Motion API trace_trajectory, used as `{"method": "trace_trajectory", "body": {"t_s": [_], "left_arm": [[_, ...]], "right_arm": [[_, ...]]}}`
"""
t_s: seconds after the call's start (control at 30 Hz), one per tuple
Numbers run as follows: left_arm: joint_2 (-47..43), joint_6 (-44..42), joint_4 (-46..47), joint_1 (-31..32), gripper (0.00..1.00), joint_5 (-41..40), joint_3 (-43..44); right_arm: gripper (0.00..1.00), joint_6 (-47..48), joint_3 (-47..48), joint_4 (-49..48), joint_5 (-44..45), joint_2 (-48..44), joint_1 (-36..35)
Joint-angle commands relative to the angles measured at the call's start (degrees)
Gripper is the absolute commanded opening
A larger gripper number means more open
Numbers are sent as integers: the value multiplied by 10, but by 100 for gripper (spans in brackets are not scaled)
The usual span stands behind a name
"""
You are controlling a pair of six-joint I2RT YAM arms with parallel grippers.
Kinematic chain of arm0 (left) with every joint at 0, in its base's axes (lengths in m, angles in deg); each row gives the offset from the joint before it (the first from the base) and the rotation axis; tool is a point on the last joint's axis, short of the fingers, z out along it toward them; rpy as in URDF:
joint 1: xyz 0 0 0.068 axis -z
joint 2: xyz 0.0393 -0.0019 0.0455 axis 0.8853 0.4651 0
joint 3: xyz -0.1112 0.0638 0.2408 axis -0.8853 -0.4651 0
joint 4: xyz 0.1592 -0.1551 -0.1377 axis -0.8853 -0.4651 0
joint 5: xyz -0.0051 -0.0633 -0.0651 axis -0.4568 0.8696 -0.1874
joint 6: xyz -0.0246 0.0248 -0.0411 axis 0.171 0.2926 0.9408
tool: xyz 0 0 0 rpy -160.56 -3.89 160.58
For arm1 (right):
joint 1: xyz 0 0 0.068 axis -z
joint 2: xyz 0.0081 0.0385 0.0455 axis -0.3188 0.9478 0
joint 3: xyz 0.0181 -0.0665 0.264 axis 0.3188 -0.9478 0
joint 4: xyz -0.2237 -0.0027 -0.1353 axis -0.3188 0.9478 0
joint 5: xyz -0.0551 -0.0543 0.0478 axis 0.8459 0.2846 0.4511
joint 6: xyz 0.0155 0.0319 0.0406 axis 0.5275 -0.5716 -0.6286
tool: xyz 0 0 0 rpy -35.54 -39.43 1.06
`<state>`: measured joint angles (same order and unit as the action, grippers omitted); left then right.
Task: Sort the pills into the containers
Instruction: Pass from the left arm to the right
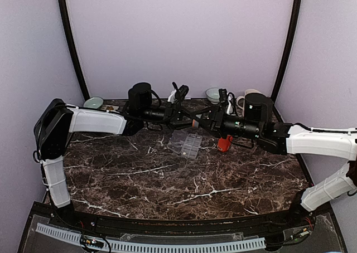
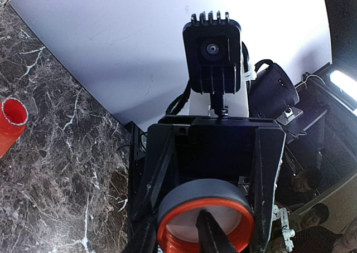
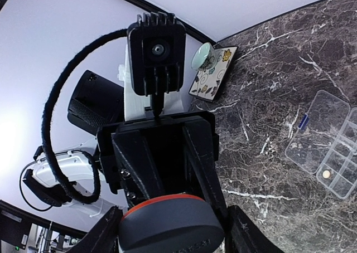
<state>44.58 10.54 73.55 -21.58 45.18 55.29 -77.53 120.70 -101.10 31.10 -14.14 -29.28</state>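
**Two grippers meet at one cap**

The right gripper (image 3: 172, 236) holds the grey, orange-rimmed cap (image 2: 202, 190) in the air, its fingers (image 3: 241, 233) pressed against opposite sides. The left gripper (image 3: 174, 178) faces it nose to nose. One of its fingers (image 2: 211, 233) lies across the cap's white inside, but I cannot tell whether its jaws grip. The organiser box (image 1: 187, 144) lies lid-open on the table just below both grippers, on their near side, with one tan pill (image 3: 326, 175) in a compartment. The open orange bottle (image 1: 224, 144) sits below the right gripper's wrist.
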Motion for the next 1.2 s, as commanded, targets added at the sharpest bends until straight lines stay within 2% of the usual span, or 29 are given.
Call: {"method": "trace_trajectory", "body": {"t_s": [0.0, 0.17, 0.5, 0.67, 0.93, 1.17], "left_arm": [[-22, -23, -7, -8, 31, -20, 4], [-36, -37, -21, -10, 35, -32, -12], [-70, -69, -53, -22, 36, -69, -57], [-71, -47, -16, -26, 37, -59, -67], [-59, 32, 93, -33, 43, -30, -88], [-68, 19, 82, -38, 44, -34, -100]], "right_arm": [[39, 32, 42, 29, 12, -10, 4], [39, 43, 58, 54, 21, -11, 4], [39, 50, 79, 87, 31, -7, 4], [39, 48, 79, 87, 26, -3, 4], [39, 40, 67, 70, 22, -11, 4], [39, 38, 66, 72, 26, -16, 4]]}}
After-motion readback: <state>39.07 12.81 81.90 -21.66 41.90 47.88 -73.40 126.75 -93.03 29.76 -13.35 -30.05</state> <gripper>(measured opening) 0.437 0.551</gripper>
